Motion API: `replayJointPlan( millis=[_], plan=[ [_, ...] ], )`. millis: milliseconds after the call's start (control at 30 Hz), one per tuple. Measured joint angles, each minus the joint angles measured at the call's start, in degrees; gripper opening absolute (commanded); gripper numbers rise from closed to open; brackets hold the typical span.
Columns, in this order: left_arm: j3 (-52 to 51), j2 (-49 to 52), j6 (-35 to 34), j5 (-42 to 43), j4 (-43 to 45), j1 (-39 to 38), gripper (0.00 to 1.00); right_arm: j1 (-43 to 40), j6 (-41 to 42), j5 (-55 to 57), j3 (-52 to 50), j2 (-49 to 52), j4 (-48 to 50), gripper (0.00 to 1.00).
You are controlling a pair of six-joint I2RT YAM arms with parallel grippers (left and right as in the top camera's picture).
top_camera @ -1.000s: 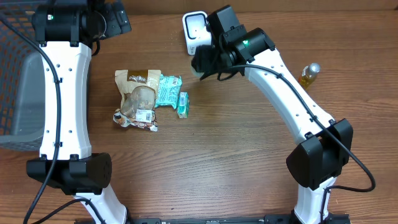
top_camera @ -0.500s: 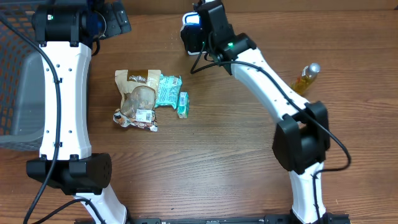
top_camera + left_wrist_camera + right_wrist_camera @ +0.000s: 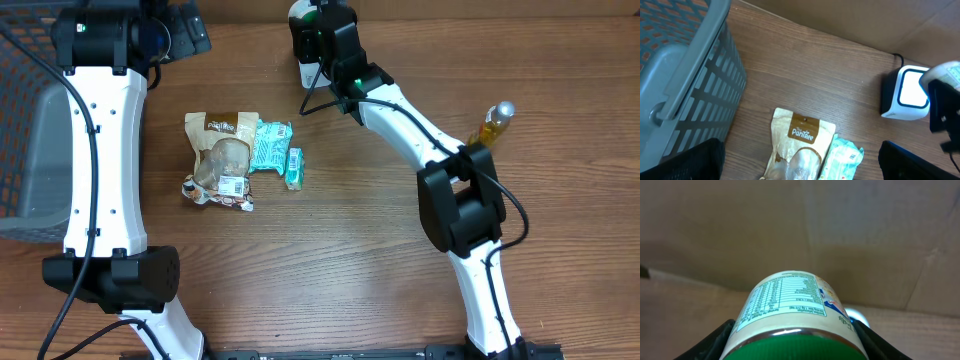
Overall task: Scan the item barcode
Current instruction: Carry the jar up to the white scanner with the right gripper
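The tan pouch point(image 3: 803, 134) carries the brand name "PanTree" in white script on a brown patch near its top, readable in the left wrist view. From overhead, a white sticker point(image 3: 232, 185) with dark print sits low on that pouch, too small to read. The jar point(image 3: 832, 307) in the right wrist view bears a white nutrition table point(image 3: 782, 297) whose rows are too fine to make out. The print on the teal packet point(image 3: 842, 157) cannot be read.

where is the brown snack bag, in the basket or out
Out. The snack bag lies on the table, apart from the basket, a teal packet against it.
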Motion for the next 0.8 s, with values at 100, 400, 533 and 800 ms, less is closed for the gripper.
replayJointPlan(
  millis=[100,400,533,800],
  plan=[
    [0.0,0.0,0.0,0.0,0.0,0.0,1.00,-1.0,0.0,0.2,0.0,2.8,5.5,0.22],
    [0.0,0.0,0.0,0.0,0.0,0.0,1.00,-2.1,0.0,0.5,0.0,7.4,16.9,0.22],
    [0.0,0.0,0.0,0.0,0.0,0.0,1.00,-2.1,0.0,0.5,0.0,8.5,19.4,0.24],
    [0.0,0.0,0.0,0.0,0.0,0.0,1.00,-2.1,0.0,0.5,0.0,11.4,25.0,0.28]
  ],
)
